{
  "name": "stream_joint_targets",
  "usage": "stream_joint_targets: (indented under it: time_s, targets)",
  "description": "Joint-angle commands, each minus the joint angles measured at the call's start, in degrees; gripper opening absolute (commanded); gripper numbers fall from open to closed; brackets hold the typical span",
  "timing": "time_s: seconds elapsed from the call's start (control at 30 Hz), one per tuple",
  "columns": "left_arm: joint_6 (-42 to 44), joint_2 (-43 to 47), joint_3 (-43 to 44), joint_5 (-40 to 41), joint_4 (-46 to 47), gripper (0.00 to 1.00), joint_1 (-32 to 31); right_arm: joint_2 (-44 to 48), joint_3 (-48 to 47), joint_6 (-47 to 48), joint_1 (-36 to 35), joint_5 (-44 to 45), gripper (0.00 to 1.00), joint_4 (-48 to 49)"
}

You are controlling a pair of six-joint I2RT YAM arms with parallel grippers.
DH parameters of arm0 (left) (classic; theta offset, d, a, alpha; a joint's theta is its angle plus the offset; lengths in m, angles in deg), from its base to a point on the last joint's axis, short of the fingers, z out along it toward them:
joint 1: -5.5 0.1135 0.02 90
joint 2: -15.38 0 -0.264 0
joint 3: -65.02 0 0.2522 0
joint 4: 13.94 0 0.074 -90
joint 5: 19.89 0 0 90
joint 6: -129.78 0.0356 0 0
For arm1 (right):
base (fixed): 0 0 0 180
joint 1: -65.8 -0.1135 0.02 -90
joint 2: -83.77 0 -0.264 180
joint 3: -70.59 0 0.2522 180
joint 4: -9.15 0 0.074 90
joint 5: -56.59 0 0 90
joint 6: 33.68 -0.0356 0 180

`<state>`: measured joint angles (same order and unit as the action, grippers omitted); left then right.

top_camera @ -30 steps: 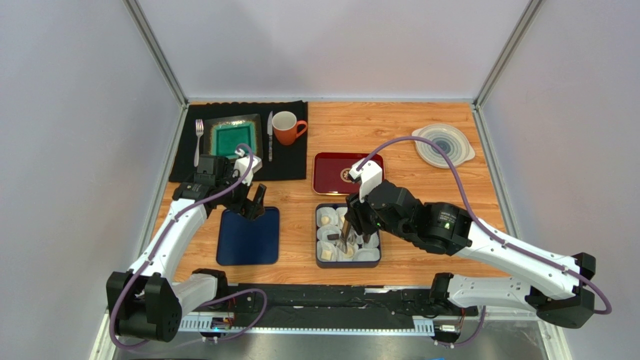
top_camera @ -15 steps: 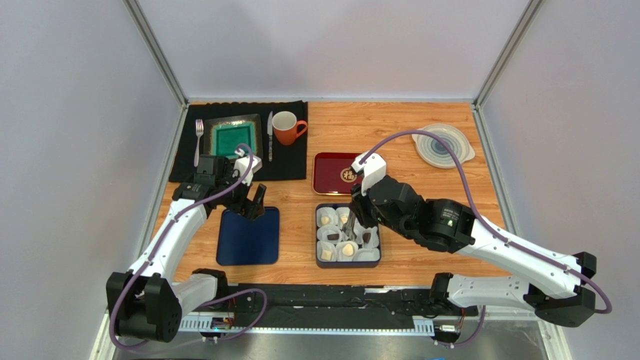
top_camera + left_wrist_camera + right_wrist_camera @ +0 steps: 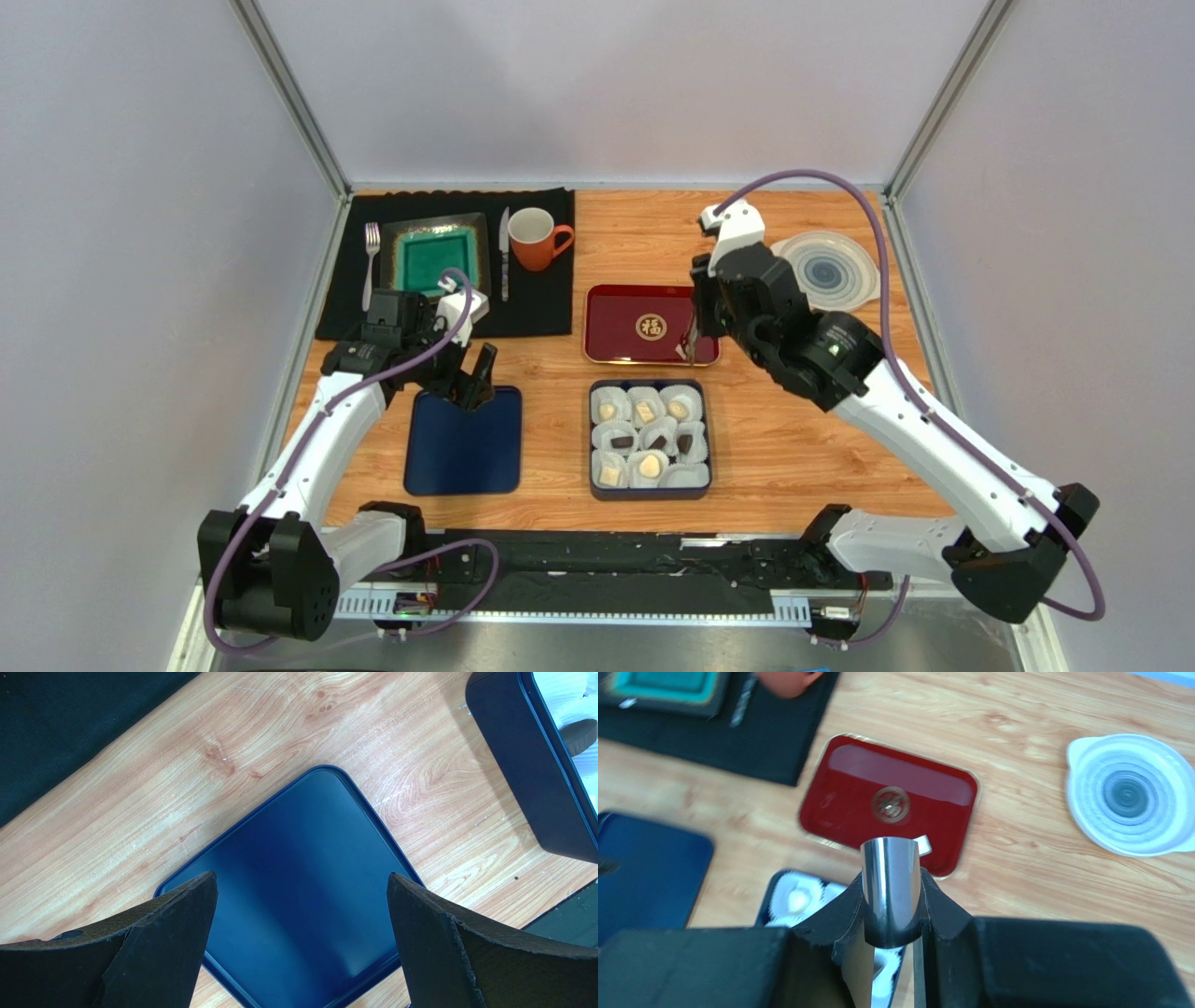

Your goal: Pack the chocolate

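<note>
Chocolate [image 3: 648, 464] boxed, right arm [image 3: 828, 357] extended, gripping tongs [image 3: 891, 889]

Light wooden table [image 3: 631, 238], plain pale grey back wall [image 3: 617, 84] along its far edge, matching side walls [image 3: 126, 280] left and right, metal posts [image 3: 288, 91] at both far corners, soft even light

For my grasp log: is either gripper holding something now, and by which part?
The right gripper clamps a metal tool, probably tongs, by its two sides below its rounded end. The left gripper is open, empty.
</note>
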<state>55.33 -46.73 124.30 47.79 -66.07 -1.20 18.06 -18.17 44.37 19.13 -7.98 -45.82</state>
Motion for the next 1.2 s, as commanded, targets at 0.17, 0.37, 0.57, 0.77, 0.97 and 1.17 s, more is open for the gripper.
stream_joint_targets:
  time_s: [0.17,0.37,0.57,0.77,0.97,1.17]
  targets:
    - [1.41,1.73,0.54,0.35,0.66,0.99,0.28,-8.37,0.82,2.54,6.86,-2.14,0.2,16.41]
    - [1.68,1.55,0.54,0.53,0.75,0.99,0.28,-11.28,1.7,1.67,8.44,0.05,0.35,18.09]
    - [1.59,1.37,0.36,0.44,0.75,0.99,0.28,-11.28,4.25,0.78,10.11,-1.0,0.34,19.94]
    - [1.76,1.46,0.98,0.62,0.49,0.99,0.28,-11.46,5.92,0.87,11.34,-1.96,0.36,20.99]
    - [1.94,1.64,1.33,0.79,0.31,0.99,0.28,-11.37,7.15,0.43,11.61,-3.72,0.42,21.52]
    - [1.94,1.46,1.59,0.88,0.23,0.99,0.28,-11.54,7.85,0.34,12.13,-4.16,0.43,21.7]
